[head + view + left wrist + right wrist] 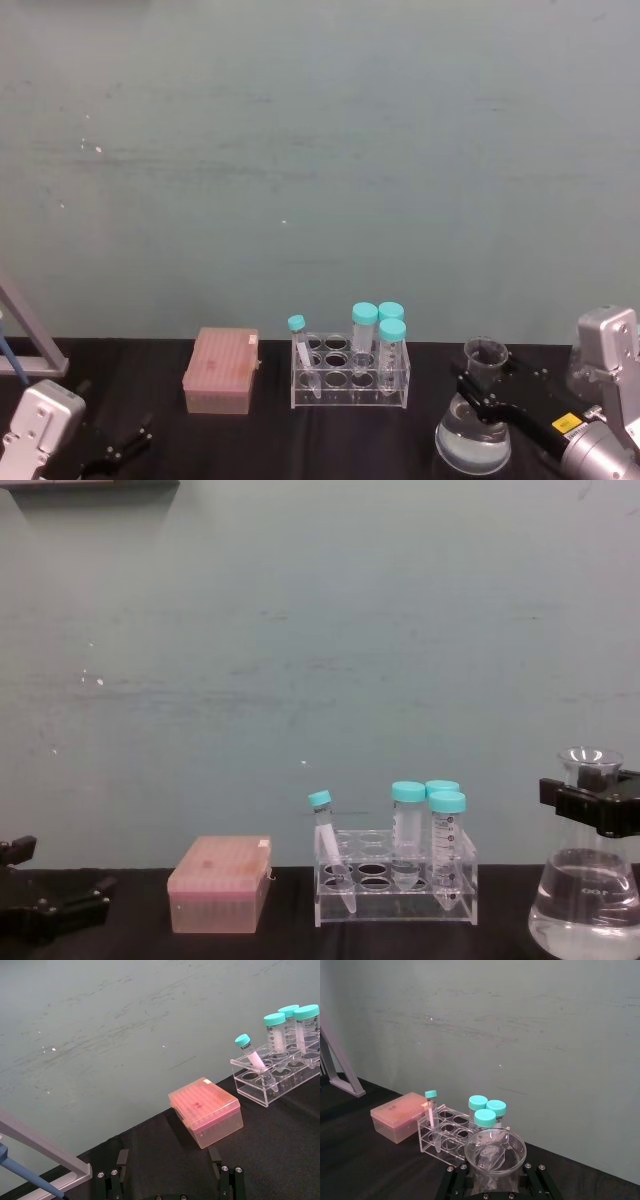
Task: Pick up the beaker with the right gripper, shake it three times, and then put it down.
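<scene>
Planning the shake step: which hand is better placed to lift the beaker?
Right. The right hand is closed around the neck of the beaker; the left hand, open, lies far to the left, past the pink box.

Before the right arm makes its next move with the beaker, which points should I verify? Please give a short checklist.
1. Right gripper jaws closed on the neck of the beaker: ok.
2. Beaker upright: ok.
3. Liquid level below the neck: ok.
4. Beaker apart from the tube rack: ok.
5. Beaker base lifted off the table: cannot tell.
6. Left gripper open, at the table's far left, away from the beaker: ok.
</scene>
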{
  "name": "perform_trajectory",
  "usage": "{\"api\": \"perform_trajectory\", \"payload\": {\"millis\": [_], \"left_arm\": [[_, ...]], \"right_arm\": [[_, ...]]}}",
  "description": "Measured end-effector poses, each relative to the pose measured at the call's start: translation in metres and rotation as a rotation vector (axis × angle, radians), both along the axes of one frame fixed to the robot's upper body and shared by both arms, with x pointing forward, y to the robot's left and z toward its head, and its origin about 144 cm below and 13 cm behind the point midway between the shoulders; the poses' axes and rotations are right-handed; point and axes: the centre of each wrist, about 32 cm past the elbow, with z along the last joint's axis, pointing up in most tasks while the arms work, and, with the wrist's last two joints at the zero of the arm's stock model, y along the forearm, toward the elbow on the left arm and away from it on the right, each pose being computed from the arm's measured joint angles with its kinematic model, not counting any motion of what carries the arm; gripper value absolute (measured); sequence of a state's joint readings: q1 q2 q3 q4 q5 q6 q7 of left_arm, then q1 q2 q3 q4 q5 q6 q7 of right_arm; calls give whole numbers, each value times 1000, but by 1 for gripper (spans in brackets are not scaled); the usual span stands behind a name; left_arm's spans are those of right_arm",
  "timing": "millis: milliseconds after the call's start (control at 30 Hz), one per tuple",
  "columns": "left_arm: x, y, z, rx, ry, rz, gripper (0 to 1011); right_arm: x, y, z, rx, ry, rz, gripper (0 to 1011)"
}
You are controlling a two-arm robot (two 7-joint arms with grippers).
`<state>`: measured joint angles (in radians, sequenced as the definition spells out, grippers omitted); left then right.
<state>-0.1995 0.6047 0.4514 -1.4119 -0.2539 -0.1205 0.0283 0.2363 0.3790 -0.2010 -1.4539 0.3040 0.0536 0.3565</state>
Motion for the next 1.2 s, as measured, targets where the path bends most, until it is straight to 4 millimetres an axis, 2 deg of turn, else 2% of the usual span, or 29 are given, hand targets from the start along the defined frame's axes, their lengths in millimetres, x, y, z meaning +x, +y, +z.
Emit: {"api": "perform_trajectory", "payload": {"millis": [1200], "left_arm": [[0,0,0,0,0,0,1000]], "right_arm": [[-1,0,-1,0,2,3,457]]}}
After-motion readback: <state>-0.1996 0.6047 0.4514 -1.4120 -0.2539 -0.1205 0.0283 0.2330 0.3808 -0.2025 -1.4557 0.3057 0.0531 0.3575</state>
